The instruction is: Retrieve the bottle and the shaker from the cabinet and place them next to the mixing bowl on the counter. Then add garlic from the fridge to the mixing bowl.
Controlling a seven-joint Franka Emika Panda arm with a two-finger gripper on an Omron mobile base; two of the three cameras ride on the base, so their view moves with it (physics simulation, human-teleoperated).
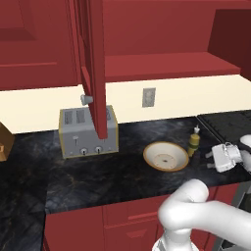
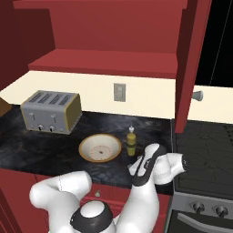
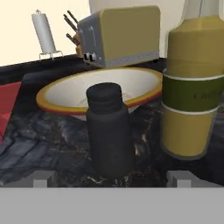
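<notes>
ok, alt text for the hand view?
A black shaker stands upright on the dark counter between the open gripper tips, with an olive-yellow bottle close beside it. Behind them sit the tan-rimmed bowl and a toaster.

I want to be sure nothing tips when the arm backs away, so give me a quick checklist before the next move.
1. Gripper open, jaws apart on either side of the shaker: ok.
2. Shaker upright on the counter: ok.
3. Bottle upright beside the shaker: ok.
4. Both next to the mixing bowl: ok.
5. Fingers free of the shaker's sides: ok.
6. Garlic in the bowl: not ok, bowl looks empty.
</notes>
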